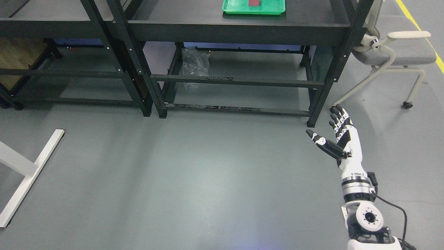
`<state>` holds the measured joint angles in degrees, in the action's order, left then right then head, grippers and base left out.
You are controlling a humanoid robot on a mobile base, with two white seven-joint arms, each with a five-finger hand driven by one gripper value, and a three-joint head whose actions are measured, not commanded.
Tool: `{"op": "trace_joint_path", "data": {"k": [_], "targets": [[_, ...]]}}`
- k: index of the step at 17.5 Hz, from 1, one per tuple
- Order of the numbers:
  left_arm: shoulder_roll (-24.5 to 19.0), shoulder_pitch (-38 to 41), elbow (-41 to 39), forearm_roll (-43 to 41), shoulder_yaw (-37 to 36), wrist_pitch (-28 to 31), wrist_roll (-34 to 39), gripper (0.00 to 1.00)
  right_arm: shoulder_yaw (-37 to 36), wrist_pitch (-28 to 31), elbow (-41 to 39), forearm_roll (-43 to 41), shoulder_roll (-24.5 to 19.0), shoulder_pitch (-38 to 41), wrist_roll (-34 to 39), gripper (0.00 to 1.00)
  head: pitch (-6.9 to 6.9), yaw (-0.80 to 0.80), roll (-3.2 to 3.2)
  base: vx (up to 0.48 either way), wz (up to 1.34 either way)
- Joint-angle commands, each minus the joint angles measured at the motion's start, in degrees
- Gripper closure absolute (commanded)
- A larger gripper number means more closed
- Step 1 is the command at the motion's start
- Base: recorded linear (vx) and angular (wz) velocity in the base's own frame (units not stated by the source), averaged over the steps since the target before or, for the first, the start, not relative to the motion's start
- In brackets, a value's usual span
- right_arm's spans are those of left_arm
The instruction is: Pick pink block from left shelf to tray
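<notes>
One green tray, one block, one hand in sight.

The tray (239,9) sat on the black shelf (194,31) at the top edge, holding a single red-pink block (255,3). No writing could be read anywhere. The right hand (338,137) hung low over the floor (194,180), fingers spread, holding nothing. One chair (399,52) stood to the right.

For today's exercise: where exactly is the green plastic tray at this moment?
In the head view, the green plastic tray sits at the top centre, on the dark shelf top, holding a reddish-pink block.
</notes>
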<state>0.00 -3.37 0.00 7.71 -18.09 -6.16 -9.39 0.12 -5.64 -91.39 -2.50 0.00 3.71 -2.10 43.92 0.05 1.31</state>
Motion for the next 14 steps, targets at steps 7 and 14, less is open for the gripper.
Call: {"op": "trace_joint_path", "data": {"k": [7,14], "targets": [[-1.0,0.03,-1.0,0.02,0.33,-0.08,-0.01,0.0,0.85,-0.08,-0.01,0.21,1.0,0.42,-0.27,0.0,0.0,0.0,0.0,0.0,0.0],[-1.0,0.03,-1.0,0.02,0.33,0.01,-0.01,0.0,-0.2,1.32,-0.01,-0.48,1.0,0.34,-0.97,0.0,0.0,0.0,0.0,0.0,0.0]]}}
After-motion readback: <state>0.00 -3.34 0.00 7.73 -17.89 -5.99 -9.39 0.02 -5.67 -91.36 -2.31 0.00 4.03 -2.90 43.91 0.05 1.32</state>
